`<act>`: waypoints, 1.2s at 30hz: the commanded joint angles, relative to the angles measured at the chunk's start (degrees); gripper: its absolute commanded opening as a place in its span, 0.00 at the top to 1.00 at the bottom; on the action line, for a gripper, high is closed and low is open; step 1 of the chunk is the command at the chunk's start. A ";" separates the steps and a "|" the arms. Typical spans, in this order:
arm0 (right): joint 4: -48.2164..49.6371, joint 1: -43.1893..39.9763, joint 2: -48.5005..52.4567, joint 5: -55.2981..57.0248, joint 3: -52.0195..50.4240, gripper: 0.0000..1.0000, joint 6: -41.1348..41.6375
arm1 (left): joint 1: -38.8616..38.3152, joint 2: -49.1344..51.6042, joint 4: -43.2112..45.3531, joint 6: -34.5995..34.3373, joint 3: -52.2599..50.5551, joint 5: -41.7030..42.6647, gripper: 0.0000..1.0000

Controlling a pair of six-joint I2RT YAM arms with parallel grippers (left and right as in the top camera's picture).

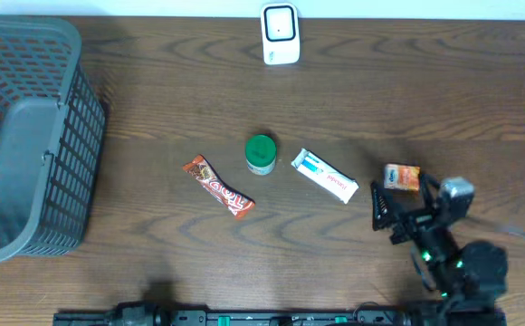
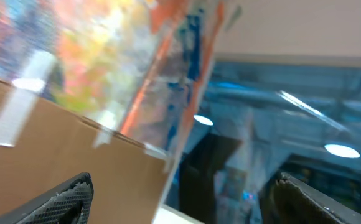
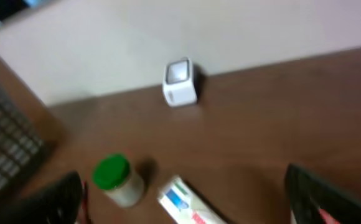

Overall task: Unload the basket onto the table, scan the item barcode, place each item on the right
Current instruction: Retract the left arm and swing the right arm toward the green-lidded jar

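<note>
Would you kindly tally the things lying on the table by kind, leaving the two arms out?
Basket: 1
Scanner: 1
Snack bar: 1
Green-lidded jar: 1
White box: 1
Orange packet: 1
Total: 6
</note>
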 commanded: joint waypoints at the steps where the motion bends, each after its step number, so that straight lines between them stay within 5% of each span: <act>1: -14.21 4.94 17.57 11.23 19.17 0.01 -8.92 | -0.09 0.33 0.50 -2.97 -4.17 4.81 0.07; 8: -32.76 27.08 62.45 22.73 61.13 0.01 -9.60 | -0.09 0.33 2.29 -2.82 -12.24 4.61 0.07; 13: -36.04 32.79 79.17 17.40 72.72 0.01 -9.62 | -0.15 0.33 3.04 -2.58 -15.52 4.37 0.07; 17: -34.18 34.62 86.14 17.44 73.26 0.01 -10.36 | -0.15 0.33 2.86 -1.79 -16.61 4.35 0.07; 27: -49.11 30.95 92.61 10.91 86.93 0.01 24.61 | -0.15 0.09 1.36 1.75 -19.12 4.33 0.07; 36: -45.68 31.43 92.80 5.22 91.80 0.01 27.61 | -4.44 -0.61 1.36 2.40 -20.57 2.60 0.07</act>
